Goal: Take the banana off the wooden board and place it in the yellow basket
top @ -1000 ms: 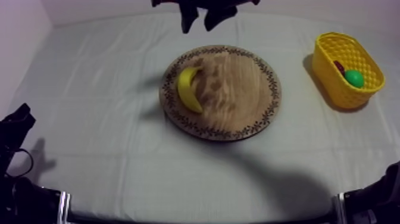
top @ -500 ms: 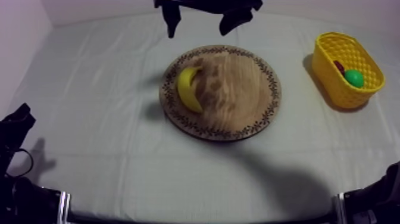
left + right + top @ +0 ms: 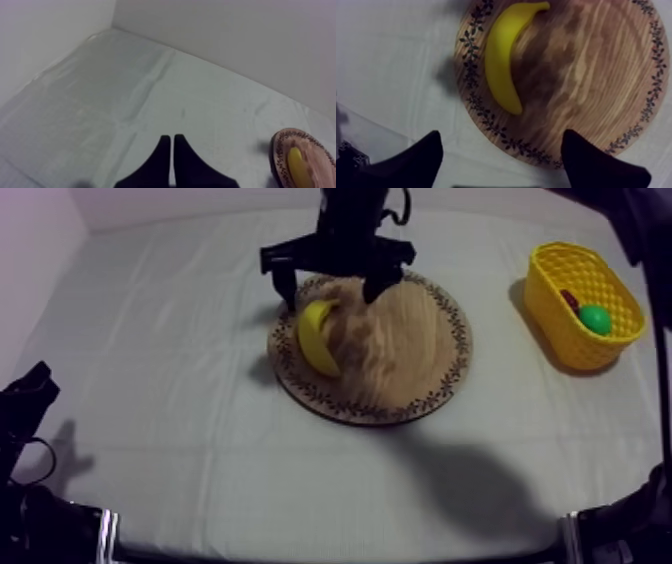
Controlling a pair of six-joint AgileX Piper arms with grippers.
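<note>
The right gripper (image 3: 330,280) hangs over the far rim of the wooden board (image 3: 405,353), its jaws spread wide and holding nothing; the banana (image 3: 318,338) lies on the board's left part, just in front of the jaws and clear of both; the yellow basket (image 3: 556,323) stands well off at the right of the tabletop (image 3: 180,388); the left gripper (image 3: 172,152) sits low over the cloth, jaws pressed together.
</note>
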